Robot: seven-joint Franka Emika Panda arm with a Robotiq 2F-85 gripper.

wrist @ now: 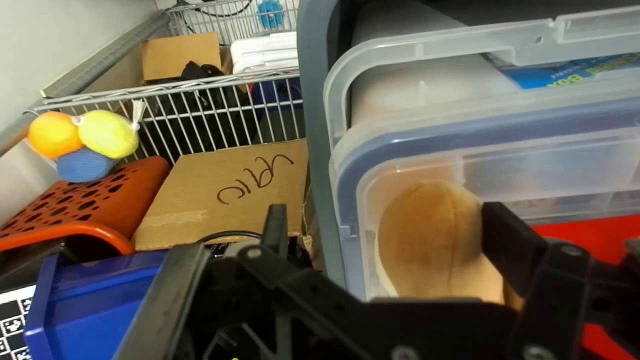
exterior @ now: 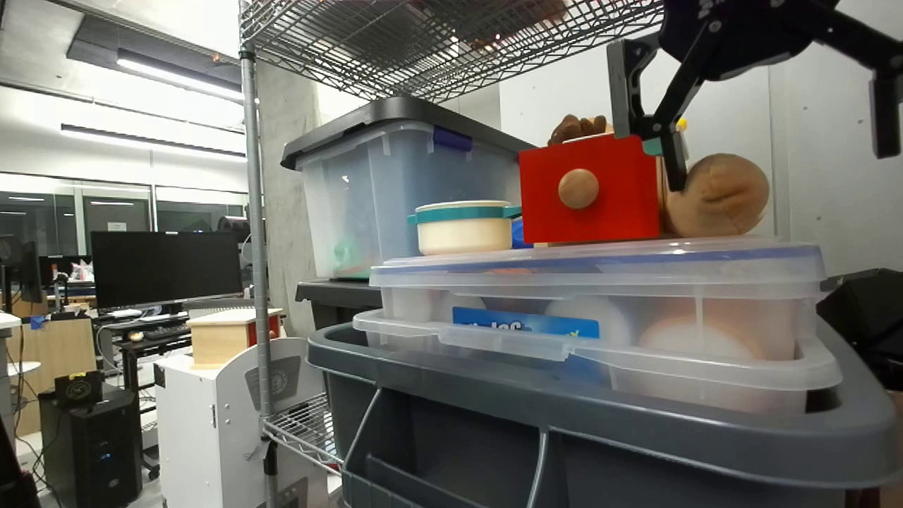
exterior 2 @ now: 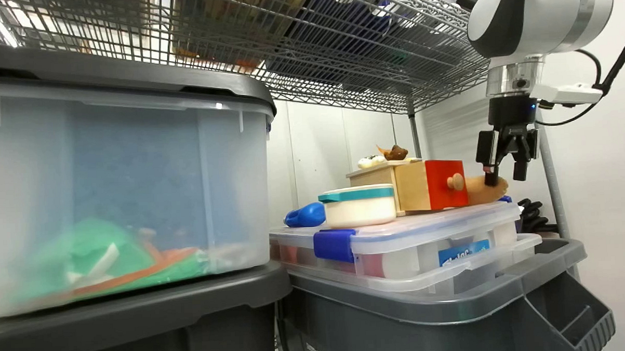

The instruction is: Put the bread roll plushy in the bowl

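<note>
Nearest in the wrist view was the black metal 2-fingered gripper (wrist: pixel 390 235), its jaws spread wide with nothing held; 1 finger overlapped an edge of the tan, rounded plush bread roll (wrist: pixel 435 240), though whether they touched I could not tell. In both exterior views the roll lay on the clear plastic bin (exterior: pixel 592 282), just beside the red-fronted wooden drawer (exterior: pixel 621 201). Beyond that drawer, apart from the roll, stood the round cream container with a teal band (exterior: pixel 463 231), which I took for the bowl; whether its top was open did not show. By my judgement only the approach was in place: gripping the roll, lifting it, clearing the drawer and lowering it into the bowl were all left
</note>
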